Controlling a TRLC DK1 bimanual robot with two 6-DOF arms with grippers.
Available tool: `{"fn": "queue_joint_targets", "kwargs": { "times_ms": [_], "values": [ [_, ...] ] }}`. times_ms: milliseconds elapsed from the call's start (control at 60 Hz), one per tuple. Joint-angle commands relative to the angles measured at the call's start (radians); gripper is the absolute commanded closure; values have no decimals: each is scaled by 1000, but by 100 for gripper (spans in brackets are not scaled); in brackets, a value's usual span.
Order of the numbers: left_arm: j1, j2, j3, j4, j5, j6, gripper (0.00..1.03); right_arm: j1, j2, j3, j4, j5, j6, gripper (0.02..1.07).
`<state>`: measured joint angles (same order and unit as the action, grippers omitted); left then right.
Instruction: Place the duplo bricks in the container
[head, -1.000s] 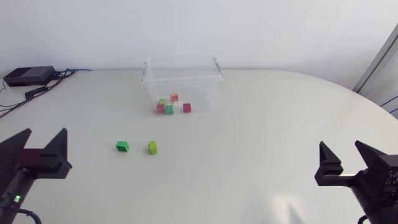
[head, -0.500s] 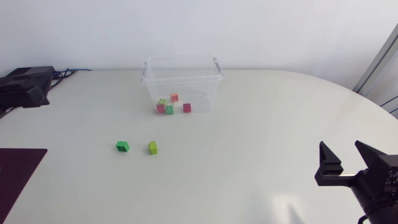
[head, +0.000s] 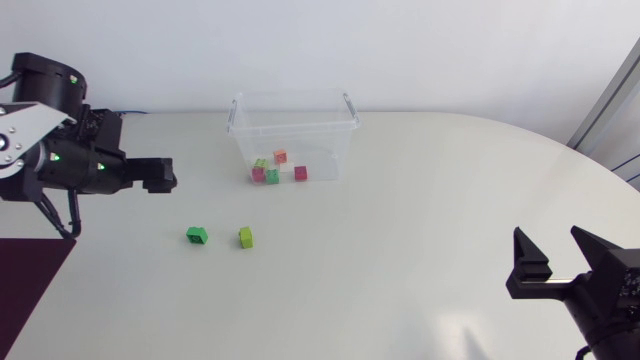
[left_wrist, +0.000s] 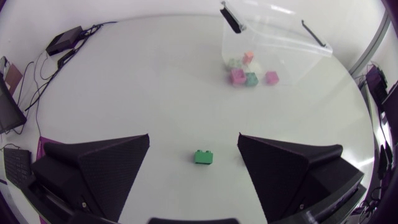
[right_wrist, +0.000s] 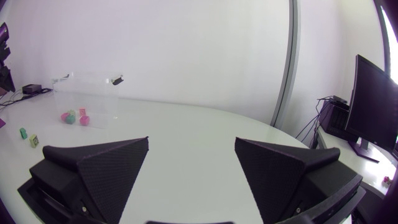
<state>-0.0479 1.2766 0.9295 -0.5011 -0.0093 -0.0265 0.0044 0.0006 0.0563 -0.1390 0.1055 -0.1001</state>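
White table, round-edged, w/ a plain pale wall behind. Clear box stands open-topped at the far side, approx. mid-table. On its floor sits a loose cluster: pink brick, teal brick, red brick, orange brick and pale brick. Two more lie out on the table, nearer the front, left of the box & well apart from it: green brick and lime brick, near each other, not touching. Any print on the bricks or box is too small to read.

L gripper hangs over the table left of the box, its arm coming in from the left edge. Fingers stand wide apart, nothing held. In the left wrist view the green brick lies on the table below, in the gap between them, prob. untouched. R gripper is low at the near right, well away from bricks & box, fingers likewise spread, empty. Black unit w/ cables lies at the far left corner.
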Motion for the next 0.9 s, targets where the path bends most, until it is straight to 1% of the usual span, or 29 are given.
{"fn": "queue_joint_targets", "kwargs": {
  "times_ms": [0, 100, 233, 383, 550, 700, 883],
  "values": [
    [-12, 81, 51, -25, -1, 60, 4, -6, -5, -6, -27, 8, 22, 7],
    [-13, 188, 91, -63, 8, 69, 4, -6, -5, -6, -27, 8, 22, 7],
    [-27, 291, 109, -65, 8, 94, 4, -6, -5, -6, -27, 8, 22, 7],
    [-32, 408, 164, -129, 9, 96, 5, -6, -5, -6, -27, 8, 22, 7],
    [-38, 474, 186, -142, 8, 94, 8, -6, -5, -6, -27, 8, 22, 7],
    [-52, 530, 198, -145, 8, 89, 8, -6, -5, -6, -27, 8, 22, 7],
    [-63, 566, 206, -145, 9, 91, 12, -6, -5, -6, -27, 8, 22, 7]
  ]
}}
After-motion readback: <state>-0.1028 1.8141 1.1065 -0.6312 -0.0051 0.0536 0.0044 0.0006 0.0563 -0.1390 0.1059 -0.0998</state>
